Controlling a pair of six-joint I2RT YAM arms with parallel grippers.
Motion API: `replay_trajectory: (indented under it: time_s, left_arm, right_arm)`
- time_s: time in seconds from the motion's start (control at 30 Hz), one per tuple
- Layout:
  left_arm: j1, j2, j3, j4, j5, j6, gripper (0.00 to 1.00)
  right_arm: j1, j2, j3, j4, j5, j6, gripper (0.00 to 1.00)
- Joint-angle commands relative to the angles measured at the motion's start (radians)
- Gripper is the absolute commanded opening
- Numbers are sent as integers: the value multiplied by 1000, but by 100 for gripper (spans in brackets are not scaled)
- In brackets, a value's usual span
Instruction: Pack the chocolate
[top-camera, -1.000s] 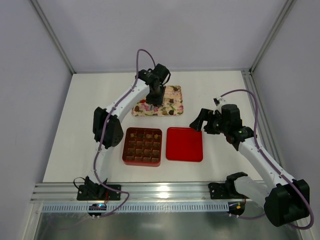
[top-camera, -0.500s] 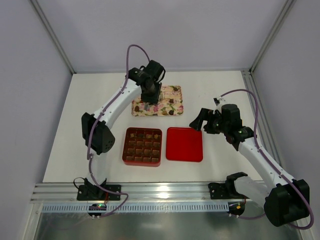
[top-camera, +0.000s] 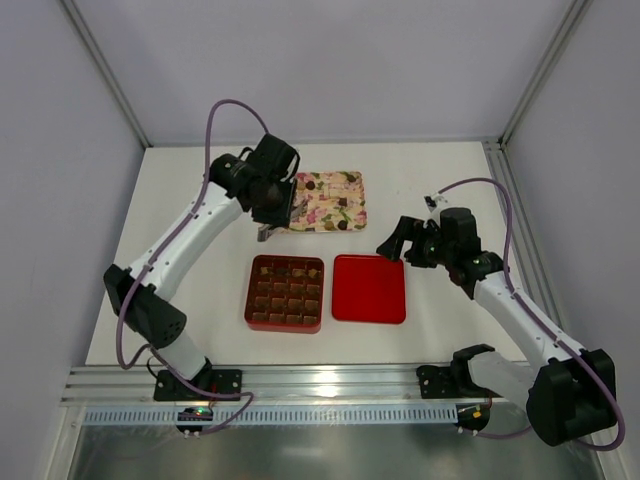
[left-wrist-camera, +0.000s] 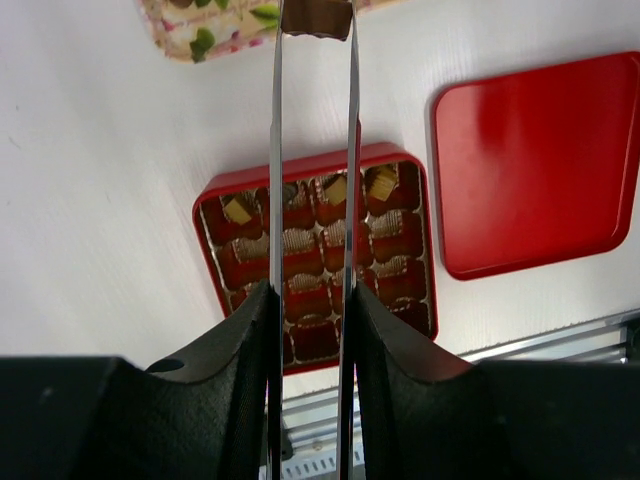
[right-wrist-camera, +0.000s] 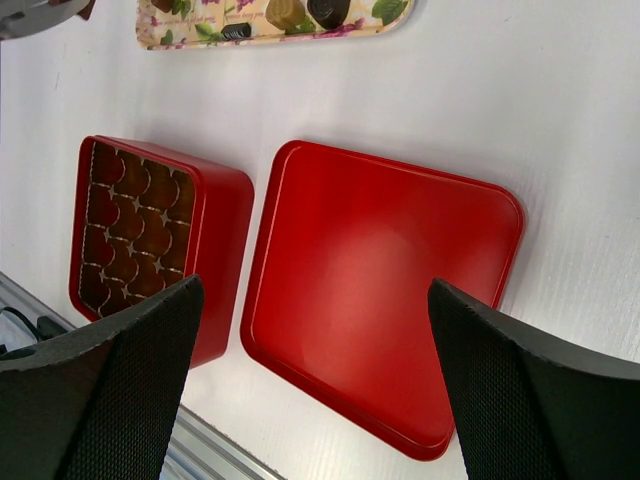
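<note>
Chocolate piece (left-wrist-camera: 316, 17) pinched in left end effector (left-wrist-camera: 314, 30) | right end effector (right-wrist-camera: 312, 300) spread wide, empty

Nothing to read out here: no word, number or brand was legible in any view. The tray (top-camera: 330, 215) carried only a floral print. The red box (top-camera: 249, 300) and the red lid (top-camera: 369, 288) were plain red. The chocolate (left-wrist-camera: 315, 18) showed no stamp that could be made out.
</note>
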Motion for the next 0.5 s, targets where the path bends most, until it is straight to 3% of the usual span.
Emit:
replay_trajectory:
  time_s: [0.0,0.27,0.47]
  left_arm:
    - [3,-103,-68,-10,13,-18,31]
    - [2,-313,-289,-26,30,-53,31]
    - [2,-406,-364,-49,41,-61,31]
  right_arm:
    - [6,13,2,57,-13,9,93]
    - [6,28,0,67,-4,12,93]
    - [8,36,5,66,0,15,93]
